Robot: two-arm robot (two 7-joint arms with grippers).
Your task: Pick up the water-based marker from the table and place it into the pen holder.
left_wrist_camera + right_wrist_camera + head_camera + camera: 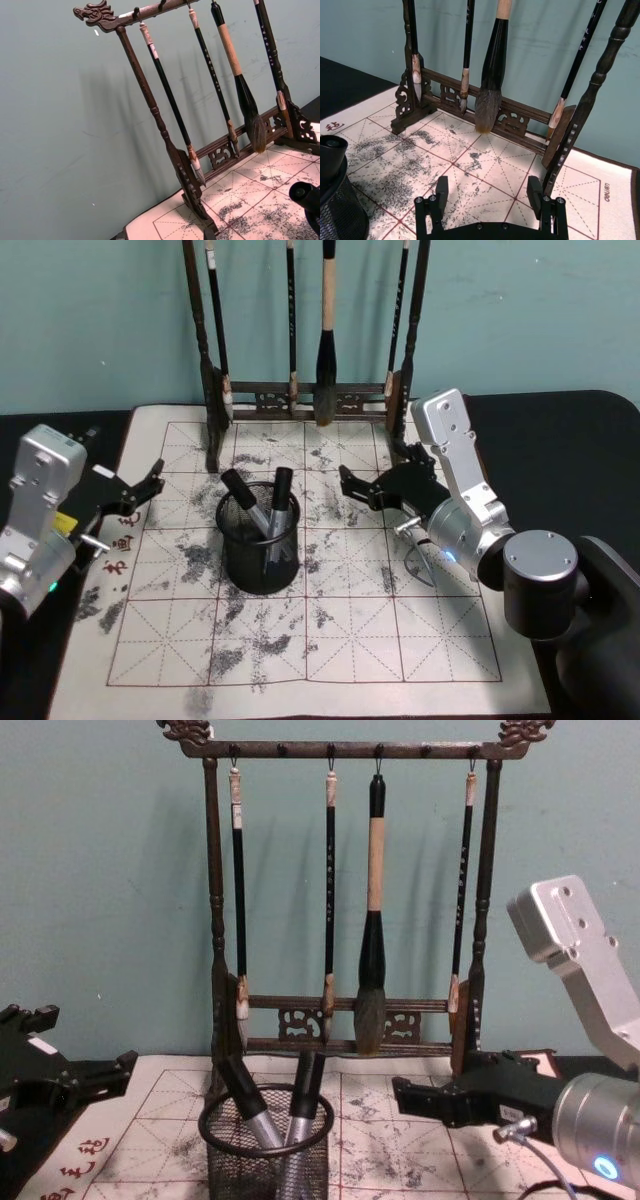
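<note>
Head view: two markers (pixel 275 508) are seen standing in the pen holder (pixel 258 550) on the practice mat (pixel 330 630). The right pincer (pixel 362 487) is held spread and empty beside it, the left pincer (pixel 140 490) spread at the mat's edge. Placing seems done; only retreat is called for.

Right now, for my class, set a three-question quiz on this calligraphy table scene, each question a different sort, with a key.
1. True or false: the right gripper grips a marker.
2. How many markers stand in the holder?
3. The holder sits: A) on the mat B) on the rack C) in the left gripper.

Key: 1 false, it is open and empty; 2 two; 3 A.
</note>
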